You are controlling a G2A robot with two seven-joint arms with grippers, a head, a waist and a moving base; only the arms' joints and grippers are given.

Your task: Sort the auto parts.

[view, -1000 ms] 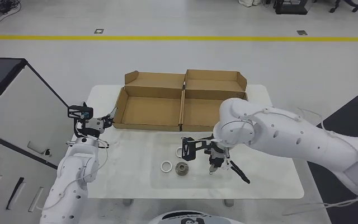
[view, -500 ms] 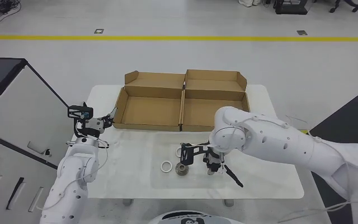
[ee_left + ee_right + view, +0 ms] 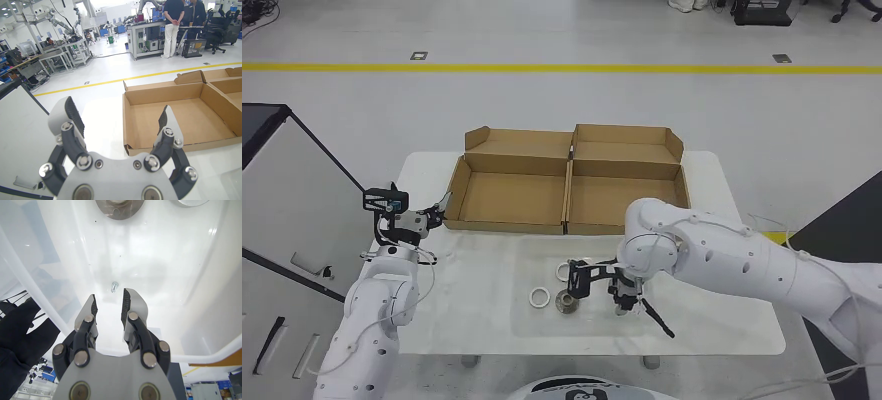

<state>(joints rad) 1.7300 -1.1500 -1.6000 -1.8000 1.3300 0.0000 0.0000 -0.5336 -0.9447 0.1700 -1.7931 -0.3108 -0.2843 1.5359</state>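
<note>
The right arm has swung lower and toward the left of the top view over the last second, bringing the right end effector [image 3: 621,301] down close to the tabletop [image 3: 472,310] at lower centre. The left arm has kept its place at the left edge. The right end effector's fingers are spread apart, and in its wrist view a small silver bolt [image 3: 114,287] lies in a see-through tray just beyond the fingertips, not touching them. Left of that end effector in the top view sits a grey metal flanged part [image 3: 566,301]. A white ring [image 3: 539,297] lies beside it, and above it is what seems to be a second white ring [image 3: 562,270], partly hidden behind the wrist. The left end effector [image 3: 117,105] is spread wide, near the corner of the left cardboard box [image 3: 510,198], which adjoins the right cardboard box [image 3: 627,203] at upper centre.
</note>
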